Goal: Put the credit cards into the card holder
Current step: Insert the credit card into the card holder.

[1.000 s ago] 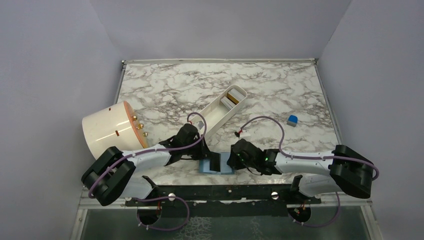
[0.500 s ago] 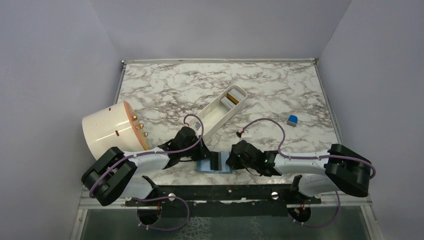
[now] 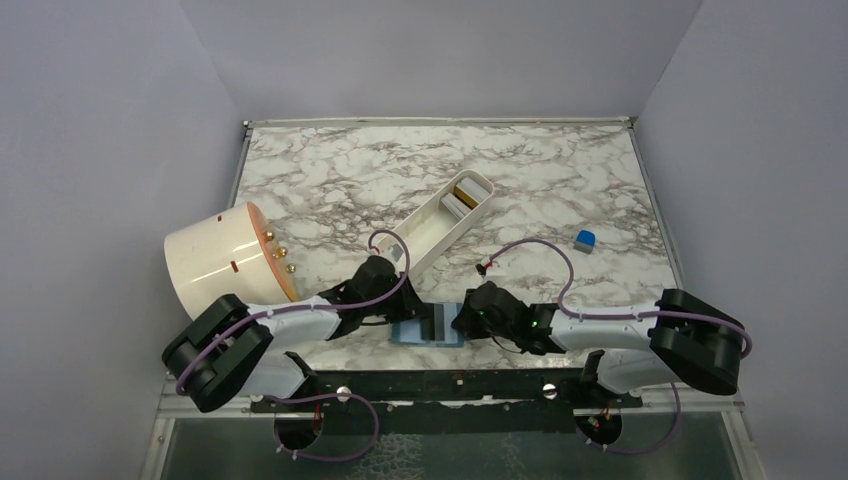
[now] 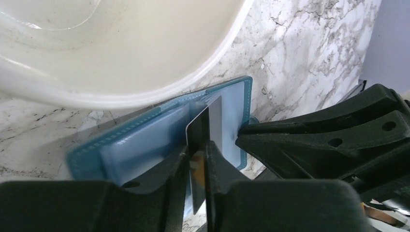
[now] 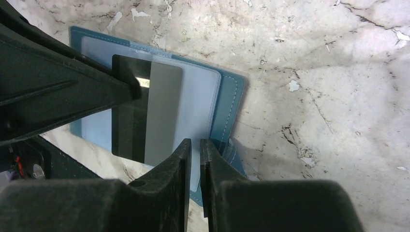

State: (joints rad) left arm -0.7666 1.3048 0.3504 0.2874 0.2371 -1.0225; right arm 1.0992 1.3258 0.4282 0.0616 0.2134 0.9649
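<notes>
The teal-blue card holder (image 3: 418,335) lies open on the marble near the front edge; it also shows in the left wrist view (image 4: 145,137) and the right wrist view (image 5: 227,96). My left gripper (image 4: 196,145) is shut on a black credit card (image 4: 199,130) and holds it on edge over the holder's pale inner pockets. The card shows as black and grey in the right wrist view (image 5: 145,108). My right gripper (image 5: 195,142) is shut on the holder's right edge, facing the left gripper (image 3: 408,312). More credit cards (image 3: 462,198) stand in the white tray.
The long white oblong tray (image 3: 432,232) lies diagonally just behind the grippers, and its rim looms over the holder in the left wrist view (image 4: 145,63). A white cylindrical tub (image 3: 215,258) lies at the left. A small blue cube (image 3: 585,239) sits at the right.
Both grippers have shifted slightly towards the front edge, staying at the holder. The black card now looks narrower from above, standing more on edge over the pockets.
</notes>
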